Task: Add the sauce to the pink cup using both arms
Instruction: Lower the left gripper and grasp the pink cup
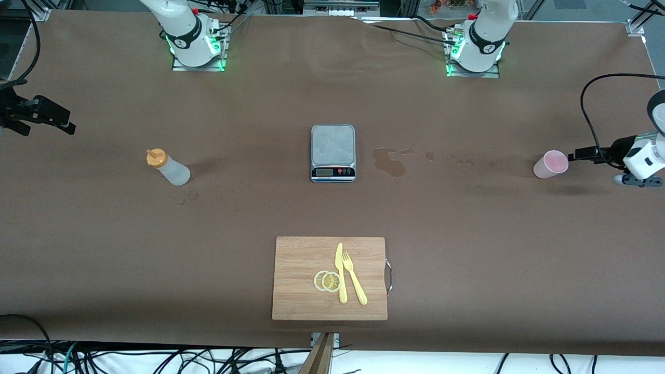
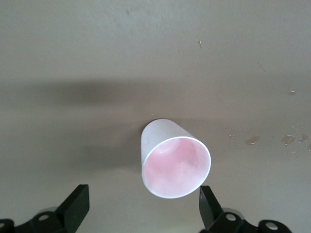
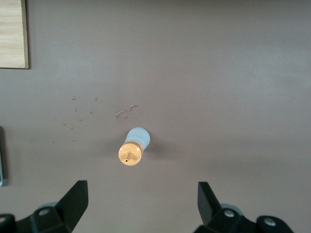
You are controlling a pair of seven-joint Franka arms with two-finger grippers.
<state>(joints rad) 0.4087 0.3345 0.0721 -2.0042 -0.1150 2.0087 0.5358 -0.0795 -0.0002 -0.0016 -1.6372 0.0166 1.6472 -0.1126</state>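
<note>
The sauce bottle (image 1: 167, 167), translucent with an orange-yellow cap, stands on the brown table toward the right arm's end. In the right wrist view it (image 3: 133, 148) shows from above. My right gripper (image 1: 66, 120) is open and empty in the air, off to the side of the bottle, and its open jaws show in the right wrist view (image 3: 143, 204). The pink cup (image 1: 550, 164) stands upright and empty toward the left arm's end. My left gripper (image 1: 579, 154) is open in the air beside the cup. In the left wrist view the cup (image 2: 175, 160) lies just ahead of the open gripper (image 2: 144, 206).
A grey kitchen scale (image 1: 333, 152) stands mid-table with a brown stain (image 1: 389, 161) beside it. A wooden cutting board (image 1: 296, 280) nearer the camera holds a yellow knife (image 1: 341, 272), a fork (image 1: 355, 280) and lemon slices (image 1: 327, 281).
</note>
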